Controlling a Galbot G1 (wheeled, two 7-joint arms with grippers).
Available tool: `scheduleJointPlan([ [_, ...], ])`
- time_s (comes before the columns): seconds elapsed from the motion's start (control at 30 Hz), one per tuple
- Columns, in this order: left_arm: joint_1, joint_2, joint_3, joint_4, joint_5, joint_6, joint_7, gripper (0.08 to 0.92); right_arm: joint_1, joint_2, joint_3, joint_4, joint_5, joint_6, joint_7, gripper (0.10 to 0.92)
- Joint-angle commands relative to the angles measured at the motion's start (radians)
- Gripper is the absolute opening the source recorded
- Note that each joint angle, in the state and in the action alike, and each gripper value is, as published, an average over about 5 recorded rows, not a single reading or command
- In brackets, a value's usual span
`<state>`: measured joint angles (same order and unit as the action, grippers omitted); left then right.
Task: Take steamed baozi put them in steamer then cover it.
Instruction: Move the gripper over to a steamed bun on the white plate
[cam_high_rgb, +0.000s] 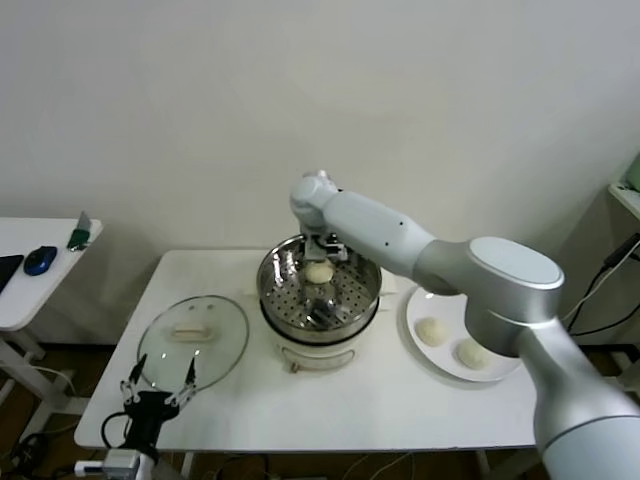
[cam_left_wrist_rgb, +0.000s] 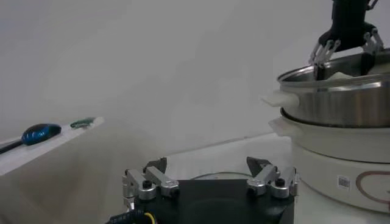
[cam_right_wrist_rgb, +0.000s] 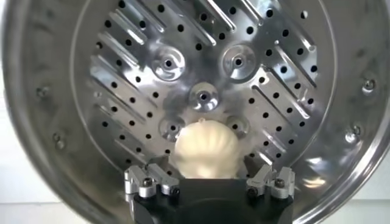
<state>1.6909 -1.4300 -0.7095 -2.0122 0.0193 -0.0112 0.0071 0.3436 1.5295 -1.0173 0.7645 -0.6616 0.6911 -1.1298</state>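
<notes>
The steamer (cam_high_rgb: 275, 292) stands mid-table on its white pot base (cam_high_rgb: 315, 355). One baozi (cam_high_rgb: 319, 272) lies on its perforated floor, toward the far side. My right gripper (cam_high_rgb: 326, 248) hangs just above it, open, fingers either side of the bun and clear of it; the right wrist view shows the baozi (cam_right_wrist_rgb: 205, 148) between the open fingers (cam_right_wrist_rgb: 148, 178). Two more baozi (cam_high_rgb: 431, 331) (cam_high_rgb: 472, 353) lie on the white plate (cam_high_rgb: 440, 362) at the right. The glass cover (cam_high_rgb: 160, 362) lies flat at the left. My left gripper (cam_high_rgb: 158, 385) is open, parked at its near edge.
A side table at the far left carries a blue mouse (cam_high_rgb: 40, 260) and a green item (cam_high_rgb: 78, 238). In the left wrist view the steamer wall (cam_left_wrist_rgb: 335, 100) rises at the right with the right gripper (cam_left_wrist_rgb: 347, 52) above it. A wall stands close behind the table.
</notes>
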Motion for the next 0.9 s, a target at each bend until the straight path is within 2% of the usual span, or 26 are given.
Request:
scheduleJointPlan([
  [0.03,0.002,0.001,0.002,-0.004,0.001,0.001,-0.001,0.823,0.084,-0.105,-0.011,0.132,0.143,-0.010,-0.048,0.823],
  [0.3,0.001,0.002,0.011,-0.012,0.002,0.000,-0.001,0.823,0.248,-0.364,-0.139,0.309,0.518,-0.231,0.015,0.823],
  [0.53,0.008,-0.009,0.021,-0.029,0.003,0.002,-0.001,0.823,0.360,-0.563,-0.322,0.351,0.877,-0.596,0.009,0.823],
  [0.67,0.015,-0.008,0.018,-0.037,0.001,0.002,-0.001,0.823,0.397,-0.654,-0.439,0.400,0.987,-0.815,-0.004,0.823],
  [0.9,0.015,-0.007,0.014,-0.037,-0.002,0.003,-0.001,0.823,0.290,-0.754,-0.480,0.418,1.058,-0.938,-0.009,0.823],
])
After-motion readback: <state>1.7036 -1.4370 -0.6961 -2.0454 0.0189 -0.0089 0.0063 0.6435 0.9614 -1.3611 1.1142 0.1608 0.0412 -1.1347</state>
